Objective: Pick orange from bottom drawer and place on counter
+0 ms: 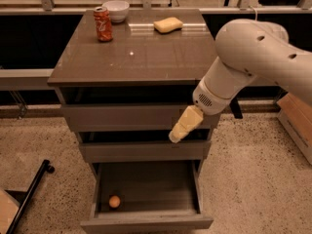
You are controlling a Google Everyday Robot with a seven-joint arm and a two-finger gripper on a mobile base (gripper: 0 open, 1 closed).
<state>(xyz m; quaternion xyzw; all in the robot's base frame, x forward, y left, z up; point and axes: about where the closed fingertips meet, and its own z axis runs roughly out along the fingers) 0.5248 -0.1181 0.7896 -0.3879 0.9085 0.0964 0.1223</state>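
- Cabinet (141, 151): three grey-brown drawers stacked. The top two are pushed in or nearly so, the lowest is pulled out towards the camera.
- Robot arm (258, 57): white, enters from the right edge. It crosses the cabinet's right front corner and angles down and left.
- Worktop (136, 57): glossy grey-brown slab carrying three items along its far edge.
- Bottom drawer (151, 186): open, interior visible.
- Gripper (176, 134): yellowish, pointing down-left. It hangs in front of the gap between the top and middle drawers, right of centre, well above the open drawer. Whether it is open or closed cannot be told from this view.
- Bowl (116, 9): white, far left corner of the worktop.
- Sponge (168, 24): yellow, far edge, right of centre.
- Soda can (103, 24): red, upright, just in front of the bowl.
- Orange (114, 201): lies on the bottom drawer's floor, front-left corner, well apart from the gripper.
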